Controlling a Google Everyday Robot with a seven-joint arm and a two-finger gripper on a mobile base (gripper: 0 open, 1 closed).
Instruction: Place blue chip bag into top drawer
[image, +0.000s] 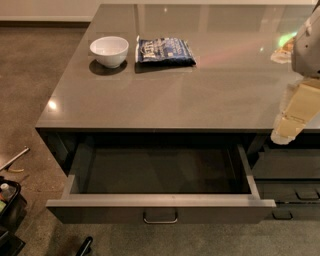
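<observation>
well, one blue chip bag lies beside one white bowl, back from the counter edge; top drawer pulled out; gripper hangs at the right edge, open and empty.

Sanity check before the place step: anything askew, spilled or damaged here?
Nothing stands out. The blue chip bag lies flat beside the upright white bowl, the top drawer is pulled open squarely, and the end effector hangs at the right edge of the counter.
</observation>
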